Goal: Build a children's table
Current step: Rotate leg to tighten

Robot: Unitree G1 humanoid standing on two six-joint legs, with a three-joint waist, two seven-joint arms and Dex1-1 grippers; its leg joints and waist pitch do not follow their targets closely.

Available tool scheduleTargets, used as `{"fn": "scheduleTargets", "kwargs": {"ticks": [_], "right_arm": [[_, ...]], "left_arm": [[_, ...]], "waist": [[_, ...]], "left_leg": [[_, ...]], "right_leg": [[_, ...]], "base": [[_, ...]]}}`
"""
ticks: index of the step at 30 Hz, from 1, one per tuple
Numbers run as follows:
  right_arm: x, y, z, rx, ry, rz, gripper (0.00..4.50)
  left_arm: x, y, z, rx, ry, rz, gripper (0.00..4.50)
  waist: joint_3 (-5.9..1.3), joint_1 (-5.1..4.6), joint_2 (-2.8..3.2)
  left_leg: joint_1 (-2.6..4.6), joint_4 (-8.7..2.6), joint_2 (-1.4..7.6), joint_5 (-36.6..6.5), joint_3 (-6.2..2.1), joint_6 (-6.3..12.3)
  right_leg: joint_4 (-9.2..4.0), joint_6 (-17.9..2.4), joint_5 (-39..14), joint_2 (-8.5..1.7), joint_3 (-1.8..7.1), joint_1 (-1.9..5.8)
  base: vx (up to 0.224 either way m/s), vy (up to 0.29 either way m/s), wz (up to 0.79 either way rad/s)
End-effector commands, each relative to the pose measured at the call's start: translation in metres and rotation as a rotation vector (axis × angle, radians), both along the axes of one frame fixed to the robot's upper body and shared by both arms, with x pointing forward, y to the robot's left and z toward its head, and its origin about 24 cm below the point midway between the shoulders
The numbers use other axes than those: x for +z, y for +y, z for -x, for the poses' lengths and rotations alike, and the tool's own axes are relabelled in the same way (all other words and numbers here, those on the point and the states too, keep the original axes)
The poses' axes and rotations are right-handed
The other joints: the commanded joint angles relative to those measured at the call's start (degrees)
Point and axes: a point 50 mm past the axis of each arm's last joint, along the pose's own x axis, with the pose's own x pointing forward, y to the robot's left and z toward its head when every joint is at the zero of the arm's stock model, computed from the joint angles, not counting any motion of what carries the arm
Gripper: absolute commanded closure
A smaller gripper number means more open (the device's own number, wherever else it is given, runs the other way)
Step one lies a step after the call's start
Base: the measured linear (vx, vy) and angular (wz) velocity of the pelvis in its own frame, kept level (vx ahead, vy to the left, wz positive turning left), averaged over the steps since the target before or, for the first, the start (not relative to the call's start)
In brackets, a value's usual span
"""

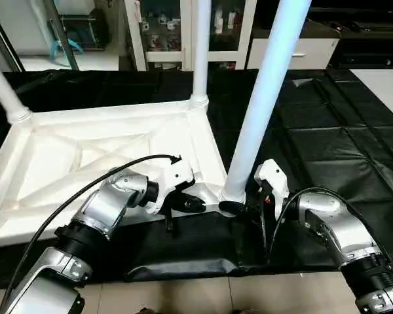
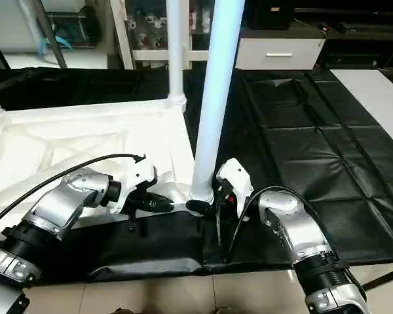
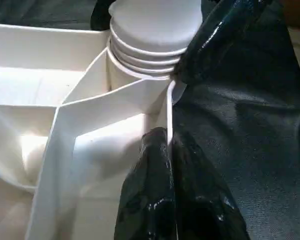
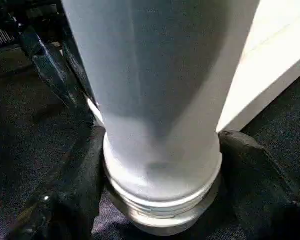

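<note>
Both claws at the near right corner of the upturned table top.

Table top lies ribs-up on the black cover, three legs standing in its sockets. Left gripper pinched shut on the thin near rim beside the corner leg. Right gripper partly open around that leg's threaded base, one finger either side, pads close to the tube; contact unclear. Near rim sits close to the cover's front edge, floor tiles just below. Open black cover stretches right of the leg.
</note>
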Motion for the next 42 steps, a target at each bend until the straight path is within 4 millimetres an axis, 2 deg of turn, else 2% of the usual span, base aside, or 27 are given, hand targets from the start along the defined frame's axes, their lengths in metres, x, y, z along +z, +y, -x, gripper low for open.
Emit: {"fn": "scheduleTargets", "kwargs": {"ticks": [1, 4, 6, 7, 9, 10, 11, 14, 15, 16, 17, 18, 19, 21, 24, 26, 27, 28, 29, 32, 33, 35, 37, 39, 40, 41, 42], "right_arm": [[0.000, -0.006, -0.002, -0.014, 0.015, 0.016, 1.44], [-0.002, -0.008, -0.005, -0.067, 0.003, 0.020, 1.47], [-0.003, -0.008, -0.014, -0.180, -0.024, 0.033, 1.48], [-0.004, -0.008, -0.018, -0.238, -0.031, 0.034, 1.48], [-0.009, -0.004, -0.027, -0.397, -0.034, 0.021, 1.53], [-0.012, -0.001, -0.031, -0.476, -0.026, 0.013, 1.54], [-0.012, -0.001, -0.031, -0.476, -0.026, 0.013, 1.55], [-0.017, 0.006, -0.036, -0.584, -0.007, 0.003, 1.55], [-0.019, 0.012, -0.042, -0.666, 0.000, 0.002, 1.55], [-0.019, 0.012, -0.042, -0.666, 0.000, 0.002, 1.55], [-0.020, 0.020, -0.049, -0.752, 0.014, -0.010, 1.55], [-0.018, 0.031, -0.056, -0.822, 0.021, -0.025, 1.55], [-0.017, 0.038, -0.060, -0.864, 0.025, -0.034, 1.56], [-0.014, 0.042, -0.064, -0.922, 0.004, -0.019, 1.57], [-0.011, 0.049, -0.069, -0.968, -0.035, 0.016, 1.57], [-0.007, 0.059, -0.071, -0.953, -0.051, 0.006, 1.71], [-0.005, 0.062, -0.071, -0.941, -0.056, -0.001, 1.76], [-0.005, 0.062, -0.071, -0.941, -0.056, -0.001, 1.76], [-0.002, 0.070, -0.073, -0.916, -0.060, -0.035, 1.78], [0.002, 0.075, -0.073, -0.863, -0.068, -0.098, 1.78], [0.004, 0.077, -0.073, -0.842, -0.072, -0.130, 1.43], [0.008, 0.075, -0.073, -0.825, -0.096, -0.162, 1.08], [0.014, 0.067, -0.072, -0.802, -0.153, -0.179, 0.88], [0.017, 0.058, -0.070, -0.793, -0.186, -0.178, 0.88], [0.017, 0.049, -0.067, -0.779, -0.192, -0.182, 0.62], [0.018, 0.042, -0.064, -0.757, -0.192, -0.187, 0.62], [0.018, 0.042, -0.064, -0.757, -0.192, -0.187, 0.43]], "left_arm": [[-0.005, 0.000, 0.008, -0.064, 0.048, -0.016, 4.50], [-0.007, -0.001, 0.008, -0.063, 0.034, -0.037, 4.50], [-0.009, -0.004, 0.006, -0.041, 0.013, -0.045, 4.50], [-0.011, -0.005, 0.004, -0.027, 0.002, -0.048, 4.50], [-0.016, -0.013, 0.000, 0.024, -0.020, -0.050, 4.50], [-0.020, -0.019, -0.003, 0.060, -0.033, -0.046, 4.50], [-0.020, -0.019, -0.003, 0.060, -0.033, -0.046, 4.50], [-0.024, -0.029, -0.009, 0.112, -0.047, -0.038, 4.50], [-0.026, -0.038, -0.015, 0.159, -0.064, -0.043, 4.50], [-0.026, -0.038, -0.015, 0.159, -0.064, -0.043, 4.50], [-0.027, -0.047, -0.022, 0.224, -0.083, -0.049, 4.50], [-0.029, -0.055, -0.028, 0.292, -0.107, -0.066, 4.50], [-0.029, -0.060, -0.032, 0.334, -0.124, -0.079, 4.50], [-0.030, -0.066, -0.036, 0.385, -0.142, -0.087, 4.50], [-0.030, -0.072, -0.039, 0.433, -0.162, -0.094, 4.50], [-0.030, -0.077, -0.039, 0.443, -0.160, -0.075, 4.50], [-0.030, -0.079, -0.038, 0.443, -0.155, -0.068, 4.50], [-0.030, -0.079, -0.038, 0.443, -0.155, -0.068, 4.50], [-0.031, -0.079, -0.038, 0.443, -0.143, -0.058, 4.50], [-0.033, -0.073, -0.039, 0.439, -0.133, -0.062, 4.50], [-0.034, -0.071, -0.039, 0.434, -0.130, -0.065, 4.50], [-0.034, -0.069, -0.039, 0.417, -0.129, -0.064, 4.50], [-0.035, -0.066, -0.038, 0.371, -0.127, -0.055, 4.50], [-0.035, -0.063, -0.036, 0.325, -0.130, -0.047, 4.50], [-0.036, -0.061, -0.034, 0.295, -0.127, -0.045, 4.50], [-0.036, -0.059, -0.032, 0.260, -0.127, -0.043, 4.50], [-0.036, -0.059, -0.032, 0.260, -0.127, -0.043, 4.50]], "waist": [[-3.45, 0.27, -0.26], [-3.48, 0.28, -0.15], [-3.43, 0.11, -0.18], [-3.35, -0.14, -0.20], [-3.19, -0.45, -0.25], [-3.16, -0.58, -0.02], [-3.04, -0.82, -0.03], [-2.96, -1.07, -0.06], [-2.91, -1.12, 0.01], [-2.91, -1.43, 0.00], [-2.96, -1.47, -0.02], [-2.88, -1.63, 0.01], [-3.00, -1.84, 0.15], [-3.02, -1.78, 0.23], [-3.13, -2.01, -0.06], [-3.40, -1.99, -0.21], [-3.41, -1.77, -0.68], [-3.30, -1.62, -0.55], [-3.27, -1.62, -0.92], [-3.25, -1.35, -0.92], [-3.14, -1.31, -0.81], [-3.13, -1.32, -0.77], [-2.98, -1.37, -0.74], [-3.14, -1.23, -0.74], [-3.17, -1.06, -0.87], [-3.27, -1.19, -1.04], [-3.25, -0.86, -0.95]], "left_leg": [[1.33, -4.13, 2.73, -11.5, -1.23, 3.21], [1.37, -4.11, 2.73, -11.0, -1.24, 3.28], [1.28, -4.12, 2.67, -11.4, -1.21, 3.12], [1.13, -4.23, 2.60, -12.2, -1.29, 2.62], [1.35, -4.40, 2.66, -14.5, -1.29, 1.46], [1.55, -4.52, 2.56, -16.6, -1.44, 0.17], [1.72, -4.66, 2.53, -18.6, -1.56, -0.82], [1.63, -4.91, 2.53, -21.1, -1.81, -1.76], [1.84, -4.94, 2.48, -22.5, -1.87, -2.18], [1.89, -4.90, 2.36, -23.5, -1.82, -2.61], [1.78, -4.95, 2.30, -23.9, -2.01, -2.92], [1.90, -4.92, 2.22, -24.5, -1.95, -3.09], [2.26, -4.81, 2.11, -25.5, -2.02, -3.56], [2.33, -4.74, 2.00, -26.4, -2.12, -3.59], [1.62, -4.98, 2.03, -25.3, -2.23, -2.66], [1.69, -4.72, 2.02, -23.8, -1.99, -1.79], [1.70, -4.50, 1.96, -22.6, -1.75, -0.76], [1.34, -4.57, 1.99, -21.3, -1.73, 0.09], [1.15, -4.59, 2.02, -20.8, -1.70, 0.65], [1.21, -4.54, 2.06, -20.1, -1.64, 1.30], [1.22, -4.69, 2.17, -20.5, -1.73, 1.21], [1.25, -4.80, 2.24, -21.2, -1.82, 0.90], [1.17, -4.96, 2.33, -21.5, -1.80, 1.06], [1.18, -4.93, 2.33, -20.5, -1.83, 1.23], [1.17, -4.93, 2.43, -19.6, -1.73, 1.65], [0.91, -4.88, 2.42, -18.4, -1.71, 2.14], [1.00, -4.87, 2.48, -17.9, -1.67, 2.47]], "right_leg": [[-2.73, -15.3, -7.3, -2.16, 0.88, 2.70], [-2.66, -15.4, -6.7, -2.14, 0.86, 2.69], [-2.74, -15.4, -7.1, -2.17, 0.87, 2.62], [-2.88, -15.0, -8.9, -2.20, 0.86, 2.60], [-3.28, -14.3, -12.5, -2.21, 0.92, 2.31], [-3.50, -13.6, -15.4, -2.20, 0.88, 2.11], [-3.78, -12.7, -17.9, -2.10, 0.89, 1.83], [-3.99, -11.3, -20.0, -2.08, 0.83, 1.80], [-4.22, -10.8, -21.1, -2.04, 0.81, 1.55], [-4.25, -10.7, -21.4, -2.01, 0.87, 1.26], [-4.28, -10.4, -21.8, -2.04, 0.74, 1.52], [-4.41, -10.4, -22.5, -2.08, 0.76, 1.28], [-4.60, -10.2, -23.4, -2.12, 0.72, 1.00], [-4.86, -9.8, -24.2, -2.23, 0.61, 0.97], [-4.79, -9.3, -22.3, -2.23, 0.44, 1.58], [-4.69, -10.1, -19.8, -2.27, 0.54, 1.47], [-4.58, -10.7, -18.6, -2.31, 0.65, 1.46], [-4.54, -11.0, -18.0, -2.41, 0.71, 1.69], [-4.51, -10.9, -18.4, -2.42, 0.63, 1.78], [-4.58, -10.8, -19.3, -2.56, 0.65, 1.75], [-4.63, -10.6, -20.3, -2.55, 0.61, 1.71], [-4.60, -10.4, -20.8, -2.47, 0.59, 1.74], [-4.71, -10.2, -20.2, -2.40, 0.62, 1.73], [-4.62, -10.2, -19.6, -2.49, 0.66, 1.92], [-4.53, -10.2, -18.2, -2.48, 0.75, 2.01], [-4.23, -10.9, -16.9, -2.53, 0.76, 2.12], [-4.27, -10.8, -16.4, -2.56, 0.75, 2.27]], "base": [[0.000, 0.000, 0.00], [0.000, 0.000, 0.00], [0.000, 0.000, 0.00], [0.000, 0.000, 0.00], [0.000, 0.000, 0.00], [0.000, 0.000, 0.00], [0.000, 0.000, 0.00], [0.000, 0.000, 0.00], [0.000, 0.000, 0.00], [0.000, 0.000, 0.00], [0.000, 0.000, 0.00], [0.000, 0.000, 0.00], [0.000, 0.000, 0.00], [0.000, 0.000, 0.00], [0.000, 0.000, 0.00], [0.000, 0.000, 0.00], [0.000, 0.000, 0.00], [0.000, 0.000, 0.00], [0.000, 0.000, 0.00], [0.000, 0.000, 0.00], [0.000, 0.000, 0.00], [0.000, 0.000, 0.00], [0.000, 0.000, 0.00], [0.000, 0.000, 0.00], [0.000, 0.000, 0.00], [0.000, 0.000, 0.00], [0.000, 0.000, 0.00]]}}
